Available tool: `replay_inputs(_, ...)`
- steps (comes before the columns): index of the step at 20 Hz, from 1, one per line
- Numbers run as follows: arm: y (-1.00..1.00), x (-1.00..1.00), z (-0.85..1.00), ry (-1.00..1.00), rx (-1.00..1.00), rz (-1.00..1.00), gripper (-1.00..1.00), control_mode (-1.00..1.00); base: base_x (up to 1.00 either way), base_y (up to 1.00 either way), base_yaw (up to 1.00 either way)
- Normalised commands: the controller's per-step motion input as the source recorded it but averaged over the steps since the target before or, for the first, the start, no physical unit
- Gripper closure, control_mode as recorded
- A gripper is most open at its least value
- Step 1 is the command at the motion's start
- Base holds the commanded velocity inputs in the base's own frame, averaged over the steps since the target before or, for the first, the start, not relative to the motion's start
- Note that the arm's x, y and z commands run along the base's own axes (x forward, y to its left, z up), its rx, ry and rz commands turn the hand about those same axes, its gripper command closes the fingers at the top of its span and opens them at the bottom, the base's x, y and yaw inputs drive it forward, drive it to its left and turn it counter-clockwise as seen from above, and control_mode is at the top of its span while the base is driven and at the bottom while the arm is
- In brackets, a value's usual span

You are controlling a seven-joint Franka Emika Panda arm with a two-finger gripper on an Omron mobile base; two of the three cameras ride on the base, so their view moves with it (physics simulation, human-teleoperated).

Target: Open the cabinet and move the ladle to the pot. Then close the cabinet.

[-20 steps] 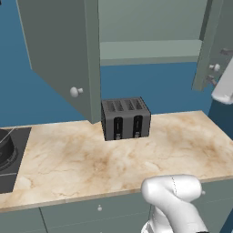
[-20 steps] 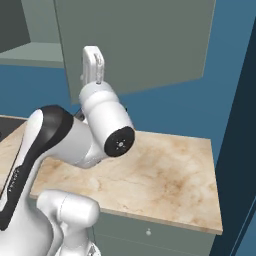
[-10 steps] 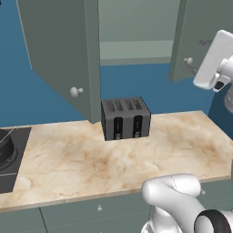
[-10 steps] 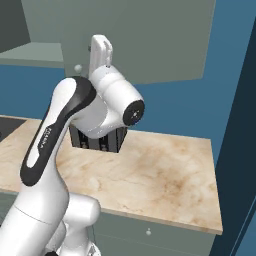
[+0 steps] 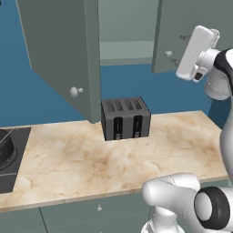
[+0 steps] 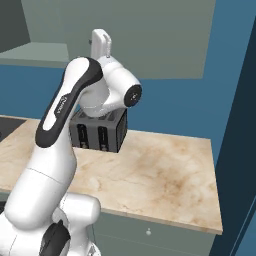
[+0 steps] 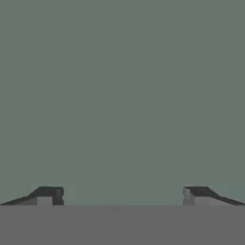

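Cabinet (image 5: 59, 54) doors both stand open, the left one swung wide, the right one (image 5: 191, 32) directly in front of the gripper (image 7: 122, 196), whose spread fingers (image 7: 48, 195) hold nothing and face flat grey-green panel. Its knob (image 5: 169, 54) sits just left of the hand. Below and to the left stands the toaster (image 5: 125, 119) on the marble counter (image 5: 91, 164). Far left, the pot (image 5: 7, 148) shows in part.

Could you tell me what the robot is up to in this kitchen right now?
The arm has its tool raised against the right door of the cabinet, fingers spread and holding nothing. The left door stands wide open and the shelf inside is bare where visible. A toaster sits on the counter, and the pot waits at the far left.
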Motion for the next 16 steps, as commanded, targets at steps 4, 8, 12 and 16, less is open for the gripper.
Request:
replay_inputs(4,0.35,0.79,0.00,-0.05,-0.03,-0.01,-1.00,-1.00,0.00,0.00,0.00)
replay_inputs(8,0.31,0.80,0.00,-0.03,-0.03,-0.04,-1.00,-1.00,0.00,0.00,0.00)
replay_inputs(12,0.26,0.75,0.00,-0.01,-0.03,-0.03,-1.00,-1.00,0.00,0.00,0.00)
replay_inputs(16,0.21,0.72,0.00,-0.01,-0.03,-0.03,-1.00,-1.00,0.00,0.00,0.00)
